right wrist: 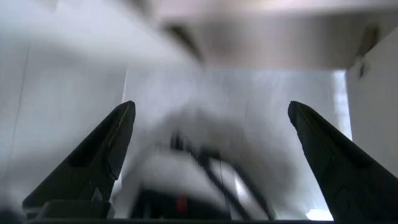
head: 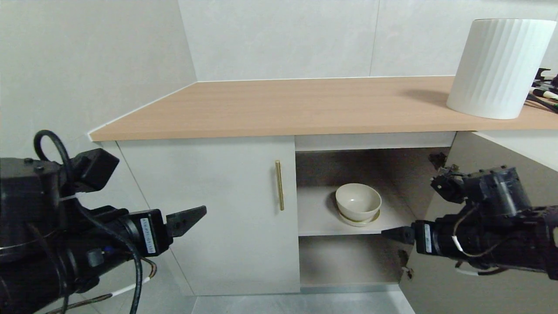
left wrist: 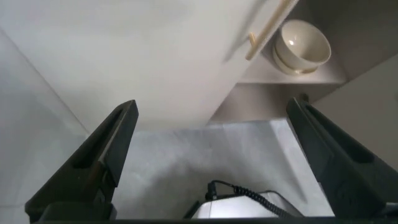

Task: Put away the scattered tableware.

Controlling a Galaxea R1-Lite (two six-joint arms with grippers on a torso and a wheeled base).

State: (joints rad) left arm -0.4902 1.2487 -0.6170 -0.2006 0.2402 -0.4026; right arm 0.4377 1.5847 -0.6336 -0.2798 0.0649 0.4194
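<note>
Wood worktop (head: 279,104) over a cabinet (head: 209,209), bowl (head: 358,201) on its open shelf (head: 316,216). Wrist views make it clear: left end effector (left wrist: 211,106) and right end effector (right wrist: 211,106) both spread wide, empty.

The wooden counter top (head: 279,104), across the middle, holds a white ribbed pot (head: 497,65) at the upper right. Lower down, a cupboard shelf (head: 316,216) holds a plate (head: 360,220) with a bowl (head: 358,200).

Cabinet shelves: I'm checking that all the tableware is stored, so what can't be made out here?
Head view: the closed white door hides the left half.
Head view: the cream ceramic bowl covers most of the saucer beneath.
Head view: dark objects are cut off by the edge.
</note>
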